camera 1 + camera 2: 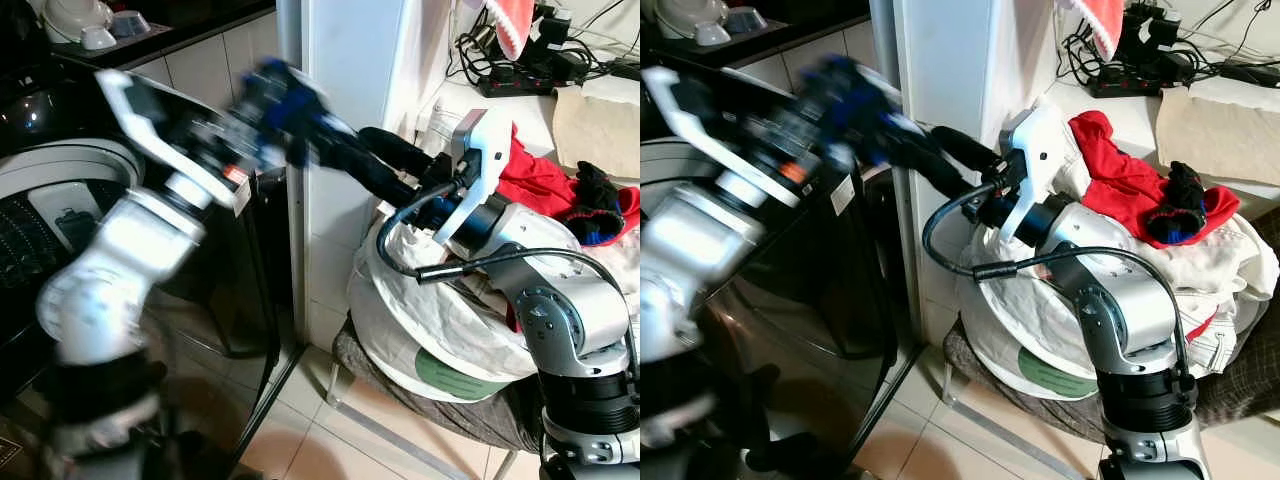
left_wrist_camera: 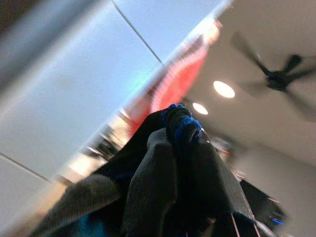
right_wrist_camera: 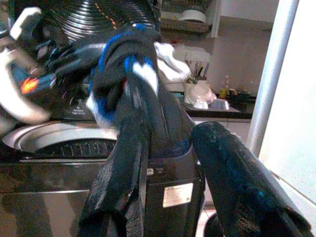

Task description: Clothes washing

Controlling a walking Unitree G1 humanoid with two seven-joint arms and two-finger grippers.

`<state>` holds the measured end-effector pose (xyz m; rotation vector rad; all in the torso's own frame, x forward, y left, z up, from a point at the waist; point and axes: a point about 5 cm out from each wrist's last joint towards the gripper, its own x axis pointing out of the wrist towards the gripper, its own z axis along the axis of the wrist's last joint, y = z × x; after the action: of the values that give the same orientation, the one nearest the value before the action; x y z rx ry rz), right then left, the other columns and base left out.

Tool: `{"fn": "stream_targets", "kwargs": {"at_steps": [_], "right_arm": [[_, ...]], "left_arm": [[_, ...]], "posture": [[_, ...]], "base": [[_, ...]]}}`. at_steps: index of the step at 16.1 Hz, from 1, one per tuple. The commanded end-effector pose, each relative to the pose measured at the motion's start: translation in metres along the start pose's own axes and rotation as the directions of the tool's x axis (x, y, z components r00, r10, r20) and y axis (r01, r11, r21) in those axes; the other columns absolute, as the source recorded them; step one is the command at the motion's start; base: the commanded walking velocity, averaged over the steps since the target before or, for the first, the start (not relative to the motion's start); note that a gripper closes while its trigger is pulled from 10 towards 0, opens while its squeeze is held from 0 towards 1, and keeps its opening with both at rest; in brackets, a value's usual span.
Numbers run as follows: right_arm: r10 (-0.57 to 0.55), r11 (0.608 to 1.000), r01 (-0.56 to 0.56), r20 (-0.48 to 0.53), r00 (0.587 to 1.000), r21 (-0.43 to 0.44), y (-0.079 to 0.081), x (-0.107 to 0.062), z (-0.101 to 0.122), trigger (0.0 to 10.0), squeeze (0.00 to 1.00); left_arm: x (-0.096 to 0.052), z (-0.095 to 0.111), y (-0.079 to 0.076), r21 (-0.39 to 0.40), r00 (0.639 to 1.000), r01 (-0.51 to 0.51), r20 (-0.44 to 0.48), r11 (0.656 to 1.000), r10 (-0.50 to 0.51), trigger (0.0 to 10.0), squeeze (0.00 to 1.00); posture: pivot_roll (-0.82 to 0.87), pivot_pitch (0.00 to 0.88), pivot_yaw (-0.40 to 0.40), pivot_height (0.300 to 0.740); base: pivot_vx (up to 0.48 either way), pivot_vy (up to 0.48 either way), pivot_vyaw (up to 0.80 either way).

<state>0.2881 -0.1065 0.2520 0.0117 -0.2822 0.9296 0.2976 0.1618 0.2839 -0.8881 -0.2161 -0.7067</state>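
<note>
Big black washing machine point(image 1: 60, 200) fills the robot's left side, its round top opening point(image 3: 74, 140) ringed in pale grey and the perforated drum just visible inside. Right beside it stands a tall white panel point(image 1: 350, 80), and beyond that a white laundry bag point(image 1: 440, 330) sits slumped on a stool with a dark cover, stuffed with pale cloth. On top of the heap lies a red garment point(image 1: 1120, 185) with a small black-and-blue item point(image 1: 1175, 215) resting on it. Behind, a white desk point(image 1: 1130, 110) carries a tangle of black cables and a power strip point(image 1: 1140, 65).

Now the arms. The left arm is up high and heavily blurred, crossing in front of the machine, and the left hand point(image 1: 275, 100) is clamped shut on a dark blue-and-black piece of clothing point(image 2: 180, 123), bunched tight between its fingers point(image 2: 153, 187). That piece hangs above the machine's front corner, near the white panel. The right arm reaches from the bag side toward it, elbow bent over the bag, and the right hand point(image 3: 168, 143) has its two long black fingers spread apart, one on each side of the dangling blue-and-black cloth; whether they touch it, I cannot tell. A black cable point(image 1: 400, 225) loops off the right wrist.
</note>
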Motion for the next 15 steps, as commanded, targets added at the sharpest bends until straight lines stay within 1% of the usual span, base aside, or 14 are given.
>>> {"fn": "stream_targets", "kwargs": {"at_steps": [1,2,3,4,5,6,7,8,9,11,12,13,14,15], "right_arm": [[0.006,1.0,-0.007,-0.02,1.0,-0.009,0.001,0.001,0.0,10.0,0.0],[0.011,1.0,-0.011,-0.022,1.0,-0.009,0.002,0.001,0.0,10.0,0.0],[0.027,1.0,-0.028,-0.036,0.999,-0.013,0.004,0.002,-0.002,10.0,0.0],[0.044,0.999,-0.044,-0.063,0.997,-0.008,0.009,0.007,-0.005,10.0,0.0],[0.053,0.999,-0.054,-0.08,0.995,-0.005,0.013,0.012,-0.006,10.0,0.0],[0.086,0.996,-0.087,-0.111,0.99,-0.006,0.022,0.018,-0.008,10.0,0.0],[0.139,0.99,-0.14,-0.138,0.981,0.0,0.038,0.029,-0.007,10.0,0.0],[0.162,0.987,-0.163,-0.143,0.976,0.006,0.044,0.032,-0.006,10.0,0.0],[0.192,0.981,-0.191,-0.142,0.971,0.02,0.051,0.034,-0.005,10.0,0.0],[0.219,0.976,-0.218,-0.157,0.963,0.024,0.056,0.034,-0.006,10.0,0.0],[0.22,0.975,-0.219,-0.168,0.961,0.025,0.056,0.032,-0.007,10.0,0.0],[0.219,0.975,-0.219,-0.187,0.958,0.024,0.057,0.029,-0.009,10.0,0.0],[0.217,0.976,-0.217,-0.196,0.956,0.025,0.057,0.027,-0.01,10.0,0.0],[0.215,0.976,-0.215,-0.203,0.955,0.026,0.057,0.026,-0.01,10.0,0.0]], "left_arm": [[0.002,0.023,0.004,0.081,0.996,-0.034,0.081,0.996,0.027,0.0,0.0],[0.002,0.029,0.006,0.109,0.994,-0.053,0.097,0.993,0.042,0.0,0.0],[0.007,0.047,0.026,0.314,0.968,-0.246,0.127,0.917,0.216,0.0,0.0],[0.008,0.069,0.056,0.575,0.856,-0.503,0.225,0.646,0.466,0.0,0.0],[0.006,0.081,0.067,0.658,0.793,-0.572,0.292,0.489,0.535,0.0,0.0],[0.006,0.085,0.076,0.73,0.765,-0.568,0.298,0.38,0.571,0.0,0.0],[0.005,0.085,0.094,0.843,0.713,-0.501,0.276,0.193,0.645,0.0,0.0],[0.002,0.086,0.102,0.88,0.673,-0.467,0.293,0.082,0.679,0.0,0.0],[-0.005,0.085,0.118,0.913,0.603,-0.405,0.312,-0.055,0.734,10.0,0.0],[-0.016,0.083,0.137,0.933,0.528,-0.329,0.31,-0.145,0.791,10.0,0.0],[-0.02,0.084,0.141,0.939,0.501,-0.29,0.316,-0.188,0.805,10.0,0.0],[-0.028,0.091,0.145,0.928,0.459,-0.256,0.365,-0.272,0.81,10.0,1.0],[-0.032,0.097,0.146,0.919,0.443,-0.25,0.389,-0.305,0.808,10.0,1.0],[-0.035,0.1,0.147,0.914,0.429,-0.246,0.401,-0.322,0.809,10.0,1.0]], "posture": [[-0.04,0.0,0.025,0.74],[-0.04,0.0,0.025,0.74],[-0.03,0.0,0.015,0.74],[-0.03,0.0,0.011,0.74],[-0.03,0.0,0.013,0.74],[-0.03,0.0,0.015,0.74],[-0.02,0.0,0.011,0.74],[-0.02,0.0,0.01,0.74],[-0.02,0.0,0.009,0.74],[-0.03,0.0,0.02,0.74],[-0.03,0.0,0.023,0.74],[-0.04,0.0,0.028,0.74],[-0.04,0.0,0.032,0.74],[-0.05,0.0,0.033,0.74]], "base": [[0.0,0.0,0.0],[0.0,0.0,0.0],[0.0,0.0,0.0],[0.0,0.0,0.0],[0.0,0.0,0.0],[0.0,0.0,0.0],[0.0,0.0,0.0],[0.0,0.0,0.0],[0.0,0.0,0.0],[0.0,0.0,0.0],[0.0,0.0,0.0],[0.0,0.0,0.0],[0.0,0.0,0.0],[0.0,0.0,0.0]]}}
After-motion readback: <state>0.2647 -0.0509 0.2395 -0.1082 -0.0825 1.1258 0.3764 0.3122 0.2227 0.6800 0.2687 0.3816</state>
